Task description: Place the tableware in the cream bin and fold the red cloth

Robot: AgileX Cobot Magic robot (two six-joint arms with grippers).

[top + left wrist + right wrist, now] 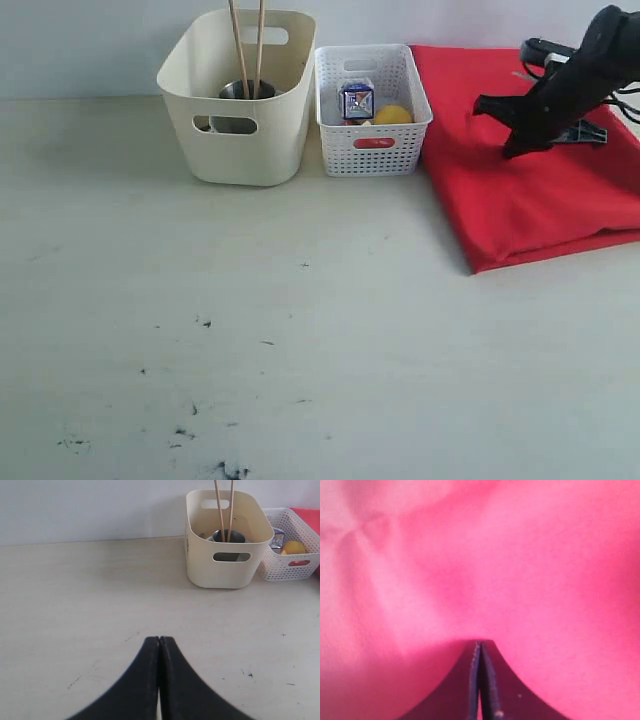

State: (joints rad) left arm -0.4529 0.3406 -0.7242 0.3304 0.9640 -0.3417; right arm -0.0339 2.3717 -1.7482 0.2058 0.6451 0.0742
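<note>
The right gripper (480,643) is hanging with its two dark fingers pressed together, nothing showing between them. The red cloth (545,570) is lying directly beneath its tips and filling that wrist view. Whether the tips are touching the fabric cannot be told. The cloth is looking soft and matte, with shallow creases spreading away from the gripper. In the exterior view it is sitting as a thick rectangle with doubled edges, its long side running away from the gripper toward the bins, so I am judging it at least partly folded. The right arm is plainly the nearer one for any further fold.

The left gripper (159,639) is also showing its fingers closed together and empty, above bare pale tabletop. Well ahead of it, the cream bin (200,565), smooth and round-cornered, is holding the steel cup (223,535) and the slim wooden chopsticks (220,510), which are leaning upright past its rim. Just beyond the bin, between it and the cloth, the white lattice basket (375,135) is carrying a small carton (356,100) and a lemon (392,114).
</note>
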